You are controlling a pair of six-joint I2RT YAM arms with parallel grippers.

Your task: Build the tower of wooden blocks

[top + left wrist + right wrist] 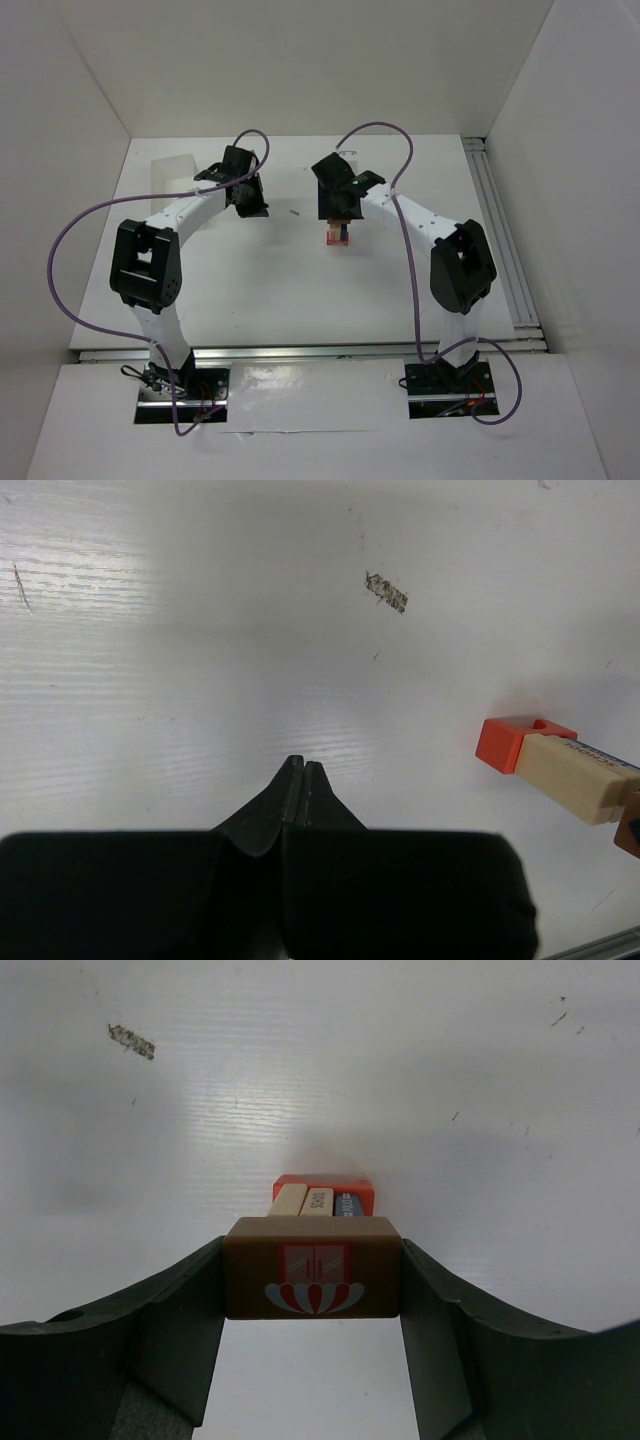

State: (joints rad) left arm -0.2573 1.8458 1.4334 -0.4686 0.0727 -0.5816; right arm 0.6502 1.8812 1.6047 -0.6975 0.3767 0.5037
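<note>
White scuffed tabletop (280,290): right tool (312,1300) grasps brown block (312,1260) by block stack (322,1200), left tool (302,770) clenched empty.

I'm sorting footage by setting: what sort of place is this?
Likely a robotics lab cell: plain white wall panels box in a white tabletop, with the black-and-white left arm and right arm bolted alongside.

From my console I see a white table (250,290) bearing a small dark scuff mark (386,591). Well to the left of that scuff and a little farther back, I can just make out a faint translucent tub (170,167). Far to the scuff's right, a metal rail (500,230) runs front to back.
</note>
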